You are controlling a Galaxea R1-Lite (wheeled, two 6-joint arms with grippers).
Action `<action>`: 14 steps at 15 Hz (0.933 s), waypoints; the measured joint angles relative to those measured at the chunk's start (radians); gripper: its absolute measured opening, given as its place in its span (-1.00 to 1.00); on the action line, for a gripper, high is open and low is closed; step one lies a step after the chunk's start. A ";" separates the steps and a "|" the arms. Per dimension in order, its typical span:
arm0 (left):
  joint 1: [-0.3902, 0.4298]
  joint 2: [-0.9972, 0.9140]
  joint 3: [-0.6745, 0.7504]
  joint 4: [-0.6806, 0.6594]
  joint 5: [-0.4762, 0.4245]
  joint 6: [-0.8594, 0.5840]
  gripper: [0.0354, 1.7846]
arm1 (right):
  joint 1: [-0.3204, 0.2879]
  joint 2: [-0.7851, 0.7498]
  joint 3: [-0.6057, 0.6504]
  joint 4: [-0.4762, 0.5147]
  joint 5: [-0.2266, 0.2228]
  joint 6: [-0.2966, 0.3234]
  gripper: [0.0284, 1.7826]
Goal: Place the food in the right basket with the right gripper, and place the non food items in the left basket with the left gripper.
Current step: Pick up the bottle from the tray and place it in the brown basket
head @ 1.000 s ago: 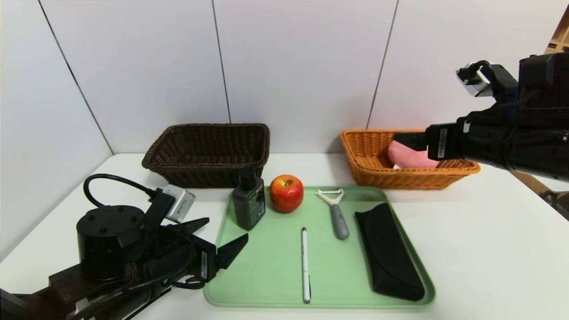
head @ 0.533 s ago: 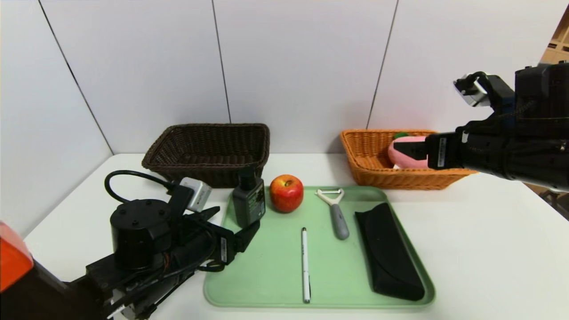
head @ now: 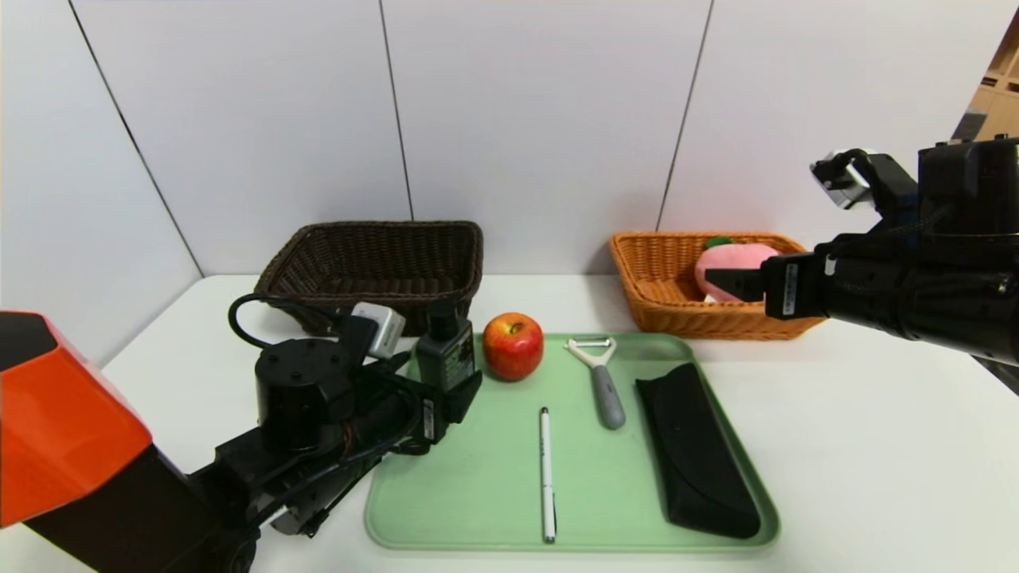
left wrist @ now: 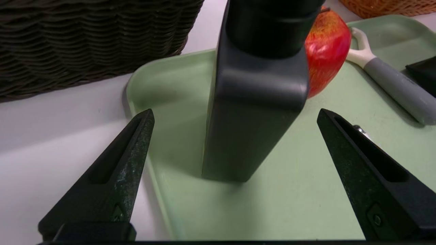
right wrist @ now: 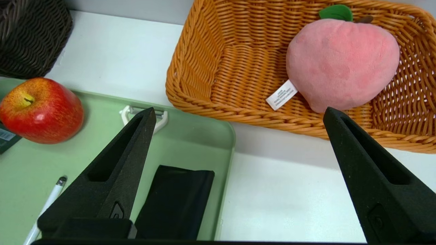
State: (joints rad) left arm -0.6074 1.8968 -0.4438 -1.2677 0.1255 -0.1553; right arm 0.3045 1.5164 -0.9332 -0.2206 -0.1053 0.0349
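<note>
**Mia:** What did you see on the table?

**Me:** I saw a green tray (head: 493, 509) on the white table (head: 876, 446). The dark pump bottle (head: 447, 354) stood up at the tray's back left corner. The red apple (head: 513, 345) sat just beside it, close but I could not tell if they touched. The peeler (head: 603, 382) lay to the right of the apple. The white pen (head: 546, 473) lay in the middle of the tray with its black cap toward me. The black glasses case (head: 694, 450) lay along the right side of the tray.

**Mia:** Where was your left claw?

**Me:** My left gripper (left wrist: 235, 119) was low at the tray's left edge, right at the bottle. Its two fingers (left wrist: 112, 177) were spread wide, one on each side of the bottle. They were not touching it. It held nothing.

**Mia:** And the right one?

**Me:** My right gripper (right wrist: 238, 115) was up in the air over the front edge of the orange basket (head: 649, 263). Its fingers (right wrist: 368, 177) were wide apart too, and it held nothing.

**Mia:** Where was the peach?

**Me:** The pink plush peach (right wrist: 340, 63) lay inside the orange basket, toward its right side. Its green leaf (right wrist: 335, 12) pointed to the back and its white tag (right wrist: 281, 95) lay on the basket floor.

**Mia:** What about the other basket?

**Me:** The dark brown basket (head: 374, 274) sat behind the tray's left corner, close behind the bottle. I saw nothing in the part of it I could see.
</note>
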 joint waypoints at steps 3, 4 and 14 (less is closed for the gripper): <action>0.000 0.031 -0.033 0.000 0.010 0.001 0.89 | 0.000 -0.002 0.006 0.000 0.000 0.000 0.90; 0.000 0.038 -0.042 0.001 0.010 0.001 0.89 | 0.000 -0.003 0.007 0.001 0.000 0.000 0.90; 0.001 0.077 -0.067 0.001 0.010 0.005 0.89 | 0.000 -0.019 0.043 0.000 0.003 0.000 0.90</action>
State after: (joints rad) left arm -0.6060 1.9743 -0.5109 -1.2670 0.1355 -0.1500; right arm 0.3049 1.4974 -0.8904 -0.2211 -0.1023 0.0351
